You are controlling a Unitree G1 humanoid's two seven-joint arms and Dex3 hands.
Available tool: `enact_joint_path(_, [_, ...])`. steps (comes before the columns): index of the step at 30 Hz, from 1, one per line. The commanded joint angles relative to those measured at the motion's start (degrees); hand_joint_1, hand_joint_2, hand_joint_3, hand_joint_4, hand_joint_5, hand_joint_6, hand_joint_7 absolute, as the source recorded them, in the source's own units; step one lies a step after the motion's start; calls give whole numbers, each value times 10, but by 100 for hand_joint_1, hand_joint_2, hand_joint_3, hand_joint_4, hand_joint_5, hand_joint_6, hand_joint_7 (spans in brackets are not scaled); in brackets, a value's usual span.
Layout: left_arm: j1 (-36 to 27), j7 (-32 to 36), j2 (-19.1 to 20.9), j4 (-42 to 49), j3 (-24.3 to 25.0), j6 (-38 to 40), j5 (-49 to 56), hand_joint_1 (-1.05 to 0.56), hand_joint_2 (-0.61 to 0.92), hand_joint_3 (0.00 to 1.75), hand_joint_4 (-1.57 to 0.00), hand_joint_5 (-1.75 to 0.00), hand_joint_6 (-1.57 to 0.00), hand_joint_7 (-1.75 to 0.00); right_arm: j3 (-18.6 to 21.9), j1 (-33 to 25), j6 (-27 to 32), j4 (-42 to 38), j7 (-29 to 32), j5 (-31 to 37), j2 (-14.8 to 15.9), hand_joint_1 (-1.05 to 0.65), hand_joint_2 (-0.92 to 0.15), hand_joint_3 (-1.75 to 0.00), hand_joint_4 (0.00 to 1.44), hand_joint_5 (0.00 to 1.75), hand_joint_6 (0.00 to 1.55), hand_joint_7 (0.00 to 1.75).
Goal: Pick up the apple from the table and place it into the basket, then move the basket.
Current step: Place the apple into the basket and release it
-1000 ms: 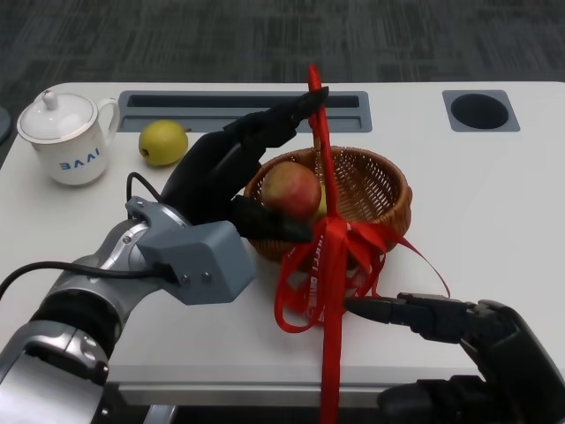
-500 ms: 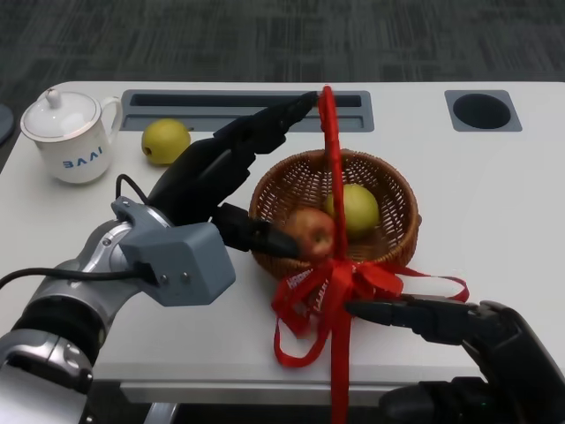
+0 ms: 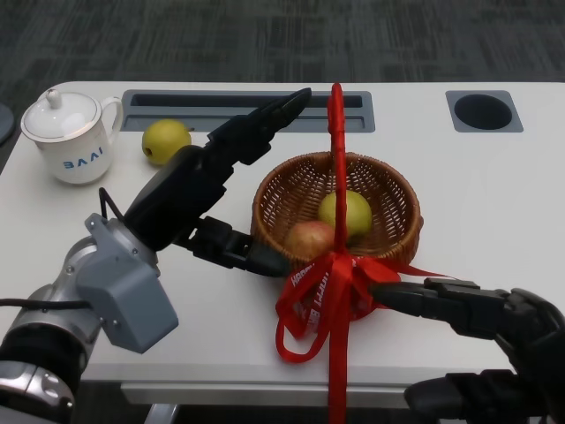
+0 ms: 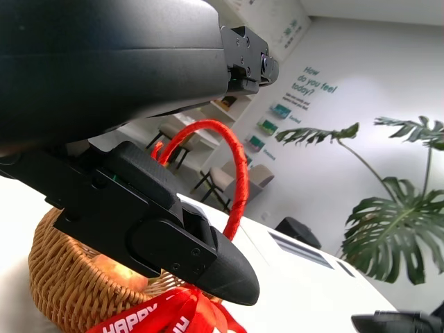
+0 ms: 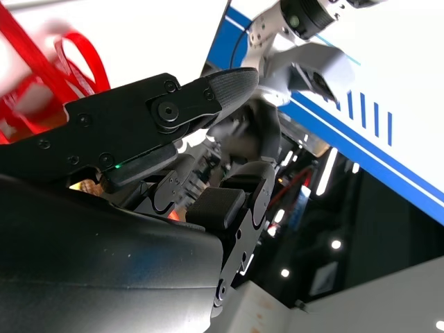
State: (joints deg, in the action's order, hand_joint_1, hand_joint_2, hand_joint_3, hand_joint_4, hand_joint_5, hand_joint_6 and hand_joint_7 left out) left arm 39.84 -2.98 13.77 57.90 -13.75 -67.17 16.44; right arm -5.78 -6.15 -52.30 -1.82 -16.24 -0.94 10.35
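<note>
Lying in the bottom of the woven wicker basket (image 3: 388, 190), the reddish, round apple (image 3: 309, 238) is resting against the near inner wall, touching a smooth yellow-green fruit (image 3: 345, 212) that is sitting just beyond it in the same bowl. The basket is round and shallow, its brown weave showing as fine ribbing, and a thin red-wrapped handle (image 3: 336, 150) is arching upright over its middle. A glossy red ribbon bow (image 3: 322, 296) with white lettering is hanging off the near rim and trailing down over the table edge.

The left hand (image 3: 207, 190) is hovering open beside the basket's left side, holding nothing: its long matte black fingers are stretching toward the handle's top while its thumb is reaching well above the table by the basket's near-left rim. In the left wrist view the blocky black thumb (image 4: 173, 239) is showing in front of the wicker, with the red handle curving behind it.

The right hand (image 3: 477, 309) is hovering well above the table's near edge, its black fingers pointing toward the ribbon and gripping nothing; whether the fingertips are touching the bow cannot be told.

On the white table (image 3: 494, 203), a rounded yellow-green pear-like fruit (image 3: 165, 140) is sitting well to the left of the basket, and a white lidded porcelain mug (image 3: 69, 137) with blue lettering is standing farther left.
</note>
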Motion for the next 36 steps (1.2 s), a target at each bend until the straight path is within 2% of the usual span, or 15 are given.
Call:
enact_joint_path(1, [-20, -13, 22, -27, 12, -8, -9, -89, 82, 0, 0, 0, -2, 0, 22, 5, -15, 24, 6, -6, 16, -43, -89, 0, 80, 0, 74, 0])
enact_joint_path(7, [-54, -25, 45, -79, 26, 7, -20, -90, 80, 0, -5, -2, -2, -1, 53, 7, -6, 66, 3, -2, 45, -45, -90, 0, 76, 0, 73, 0])
enact_joint_path(13, [-78, -69, 39, -70, 39, -1, -96, -83, 77, 0, -22, -6, -20, -5, 69, 14, 16, 74, -3, 5, 72, -47, -88, 0, 73, 0, 70, 0])
enact_joint_path(21, [-110, -197, 43, -68, 61, 39, -214, -71, 74, 0, -44, -5, -39, -4, 74, 87, 10, -4, -1, 60, 95, -52, -86, 0, 71, 0, 67, 0])
enact_joint_path(25, [-118, -249, 40, -61, 81, 37, -253, -66, 72, 0, -48, -4, -45, -4, 66, 147, -10, -87, -4, 91, 113, -55, -87, 0, 65, 0, 61, 0])
enact_joint_path(30, [-130, -271, 35, -56, 106, 33, -263, -62, 70, 0, -58, -5, -54, -5, 58, 209, -14, -148, 0, 137, 134, -59, -84, 0, 60, 0, 57, 0])
enact_joint_path(36, [-142, -285, 32, -59, 124, 39, -266, -61, 71, 1, -68, -6, -61, -5, 41, 252, -10, -190, 1, 162, 152, -59, -82, 0, 58, 0, 54, 0])
